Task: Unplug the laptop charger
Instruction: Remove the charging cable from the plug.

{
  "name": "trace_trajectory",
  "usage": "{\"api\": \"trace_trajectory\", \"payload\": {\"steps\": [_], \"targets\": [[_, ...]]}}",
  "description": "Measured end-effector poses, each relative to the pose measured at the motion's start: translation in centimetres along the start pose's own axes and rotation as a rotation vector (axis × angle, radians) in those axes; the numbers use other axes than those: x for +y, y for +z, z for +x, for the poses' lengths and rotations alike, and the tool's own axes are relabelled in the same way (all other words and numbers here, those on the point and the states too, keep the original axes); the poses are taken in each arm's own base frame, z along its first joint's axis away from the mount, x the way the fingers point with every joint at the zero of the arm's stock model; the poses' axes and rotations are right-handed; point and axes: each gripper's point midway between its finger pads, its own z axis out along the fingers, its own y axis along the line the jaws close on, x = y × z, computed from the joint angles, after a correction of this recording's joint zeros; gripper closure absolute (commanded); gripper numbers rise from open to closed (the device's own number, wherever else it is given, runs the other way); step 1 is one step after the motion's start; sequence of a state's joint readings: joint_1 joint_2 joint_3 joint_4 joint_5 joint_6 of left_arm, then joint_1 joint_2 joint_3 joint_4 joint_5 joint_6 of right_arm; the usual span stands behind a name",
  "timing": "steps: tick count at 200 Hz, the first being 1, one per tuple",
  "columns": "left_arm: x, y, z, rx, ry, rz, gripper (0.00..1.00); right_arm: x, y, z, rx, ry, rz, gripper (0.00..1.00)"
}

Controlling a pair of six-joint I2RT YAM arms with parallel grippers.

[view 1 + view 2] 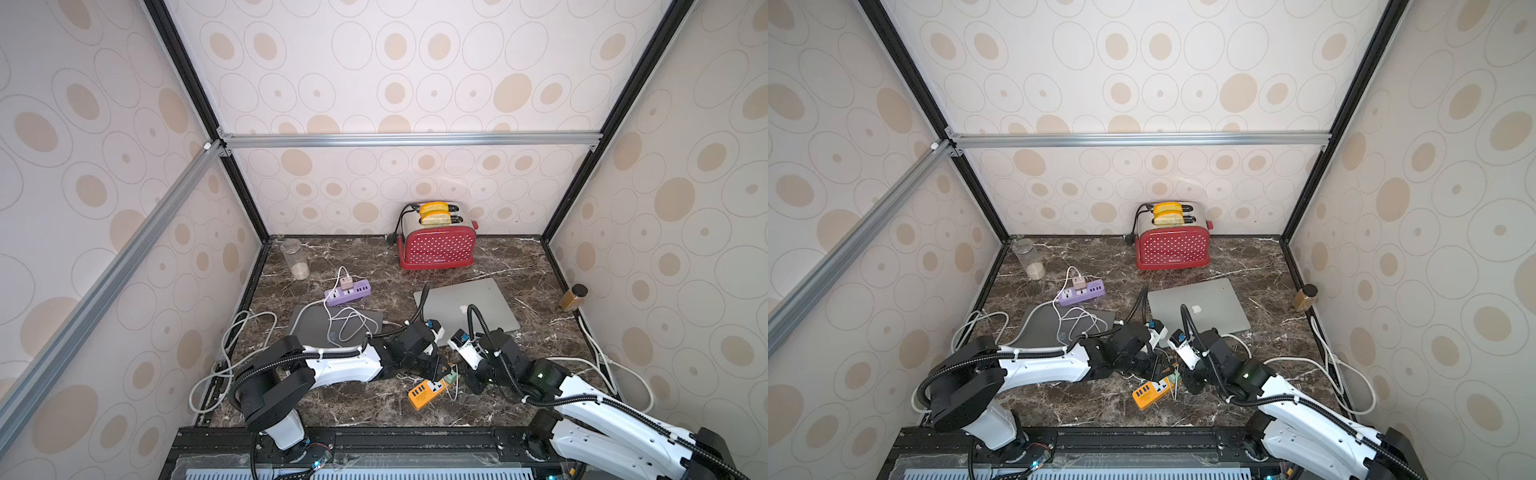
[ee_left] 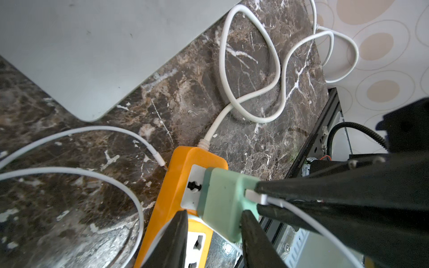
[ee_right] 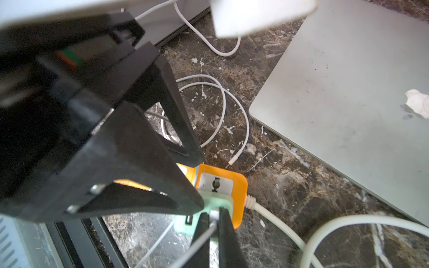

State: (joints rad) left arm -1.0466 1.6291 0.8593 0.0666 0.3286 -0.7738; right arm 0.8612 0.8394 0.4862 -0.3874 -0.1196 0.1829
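The right gripper point(image 3: 214, 220) has its black fingers pressed nearly together around a white plug point(image 3: 214, 214) seated in the pale green charger point(image 3: 185, 222), with a thin white cable point(image 3: 195, 243) running back between them. The charger sits plugged into the orange power strip point(image 3: 240, 197), whose thick white cord point(image 3: 278, 222) leaves its end and curves across the dark marble tabletop point(image 3: 301, 185). The left gripper point(image 3: 196, 181) reaches down onto the strip and charger. A closed silver laptop point(image 3: 348, 92) lies nearby, and a loose white cable point(image 3: 232, 111) loops beside it.

apple logo on laptop point(image 1: 464, 308)
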Motion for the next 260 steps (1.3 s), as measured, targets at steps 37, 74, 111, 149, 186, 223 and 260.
{"api": "trace_trajectory", "payload": {"steps": [37,74,111,149,186,223,260], "targets": [[-0.07,0.03,0.01,-0.002,0.002,-0.002,0.61,-0.07,0.02,-0.23,-0.012,0.003,0.004,0.81],[-0.19,0.04,0.01,-0.003,0.000,0.000,0.61,-0.15,0.03,-0.35,-0.018,0.003,0.009,0.85],[-0.29,0.06,0.00,-0.005,-0.002,0.000,0.60,-0.16,0.01,-0.35,-0.022,0.014,0.011,0.95],[-0.61,0.20,0.04,-0.003,0.002,0.001,0.61,-0.25,0.02,-0.38,-0.025,0.016,0.016,1.00],[-0.70,0.23,0.08,-0.003,0.004,-0.003,0.60,-0.26,0.02,-0.34,-0.031,0.016,0.016,1.00],[-0.65,0.40,-0.02,0.000,-0.004,-0.011,0.61,-0.41,-0.07,-0.26,-0.042,0.017,0.025,1.00],[-0.74,0.48,0.10,-0.005,-0.014,-0.020,0.62,-0.50,-0.10,-0.21,-0.051,0.029,0.030,1.00]]}}
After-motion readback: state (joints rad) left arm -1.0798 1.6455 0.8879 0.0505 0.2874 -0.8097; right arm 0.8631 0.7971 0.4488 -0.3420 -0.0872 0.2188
